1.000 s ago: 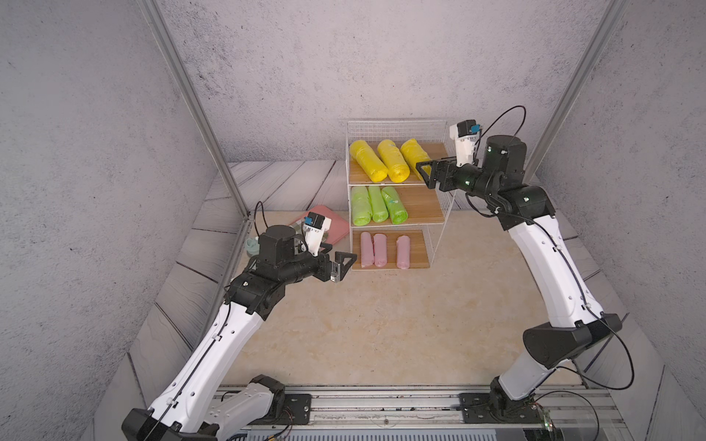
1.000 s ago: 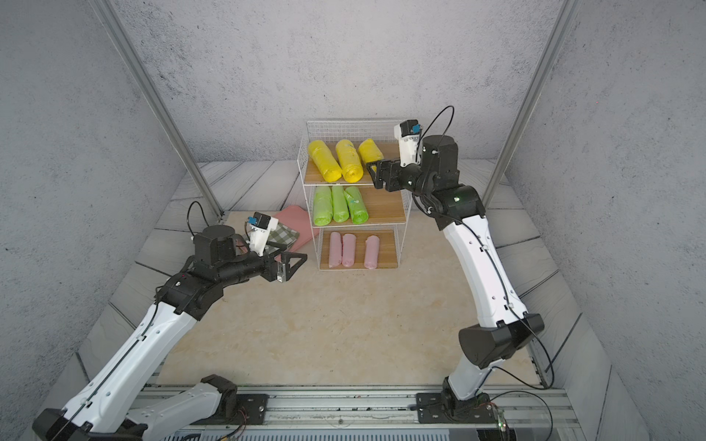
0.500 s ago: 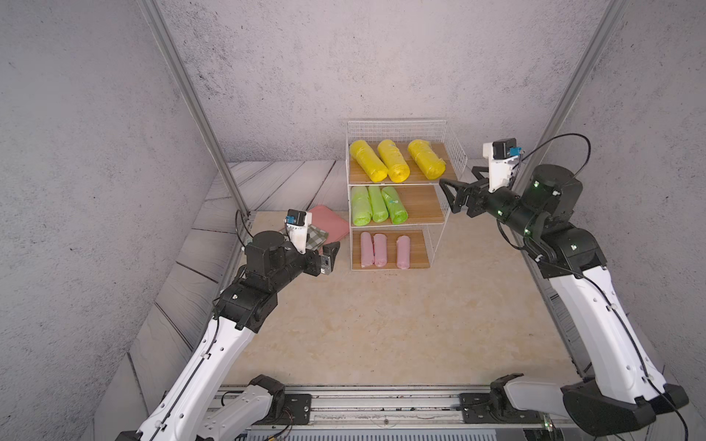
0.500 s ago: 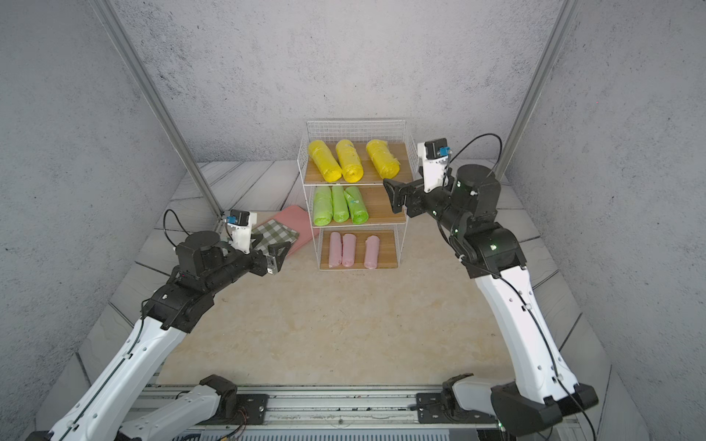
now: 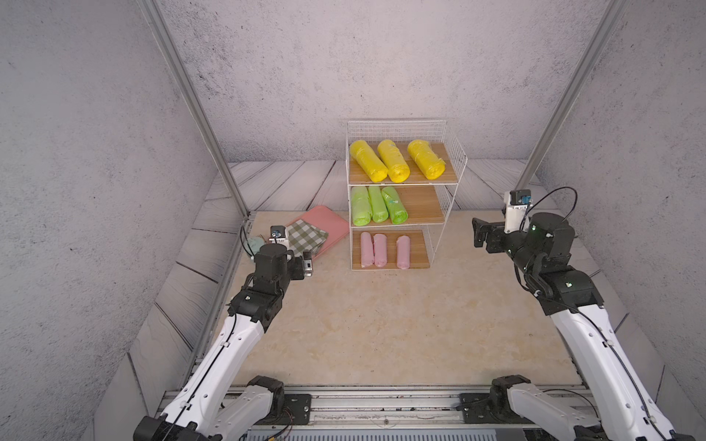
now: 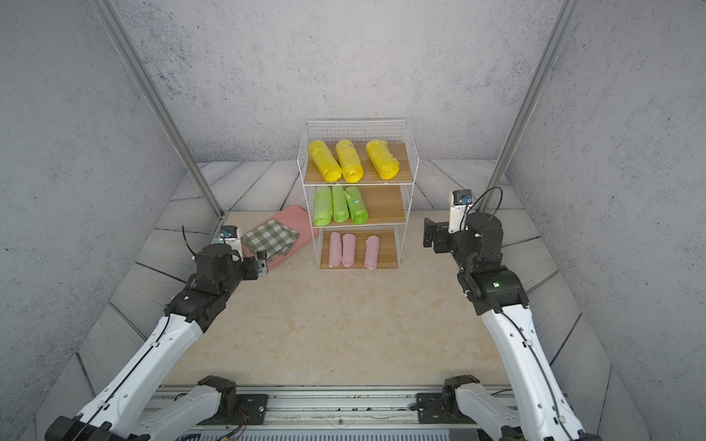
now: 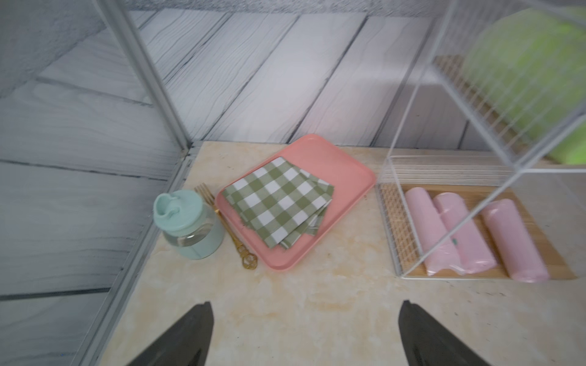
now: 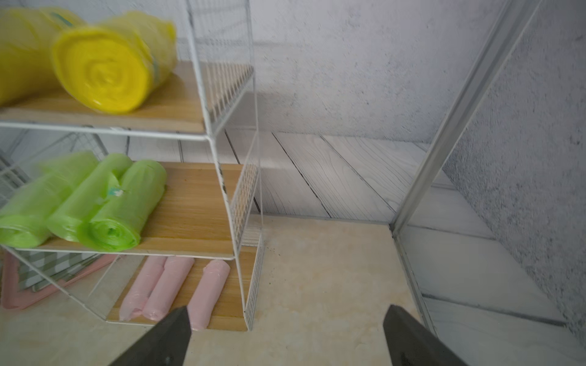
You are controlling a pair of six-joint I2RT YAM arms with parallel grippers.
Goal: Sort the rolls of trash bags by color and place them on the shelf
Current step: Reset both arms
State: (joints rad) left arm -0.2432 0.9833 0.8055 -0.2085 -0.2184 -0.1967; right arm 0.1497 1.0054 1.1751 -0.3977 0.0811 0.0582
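The left hand point(image 7: 305, 304) is seen spread open and empty over the tabletop point(image 5: 363, 324) at the left of the scene. Beyond it, one mint-lidded glass jar point(image 7: 187, 225) and one gold fork point(image 7: 226, 228) are laid just beside one pink tray point(image 7: 345, 171). One folded checkered cloth point(image 7: 279, 202) in green and white is rested on the tray. The fork is shown only in the left wrist view. In both top views the jar is mostly hidden behind the left arm.

At centre, the shelf point(image 5: 397, 131) is stood near the back wall, just beside the tray, and all nine rolls are held on it. Three yellow rolls point(image 5: 393, 160) are seen on the top board, three green rolls point(image 5: 376, 204) on the middle board and three pink rolls point(image 5: 380, 250) on the bottom board. A small teal-marked label point(image 8: 115, 191) is carried by one green roll, but its writing cannot be read. The coiled ends of the yellow and green rolls are made out most clearly in the right wrist view.

At right, the right hand point(image 8: 288, 308) is held open and empty, apart from the shelf and pointed toward it.
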